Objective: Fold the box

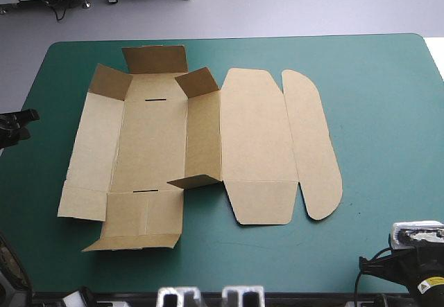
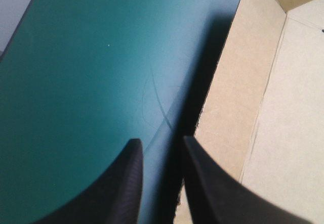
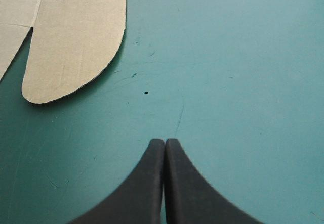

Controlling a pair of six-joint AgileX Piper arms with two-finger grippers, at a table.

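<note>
Brown box (image 1: 149, 144), walls partly raised, on teal-green cover (image 1: 378, 113)

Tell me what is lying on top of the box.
Nothing rests on the box; its brown panels lie bare, with some flaps raised. What lies under the board is hidden; only the teal-green cover shows around it.

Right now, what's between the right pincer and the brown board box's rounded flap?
Nothing. Only bare teal-green table cover separates the shut right pincer from the rounded flap of the brown board box, as the right wrist view shows.
</note>
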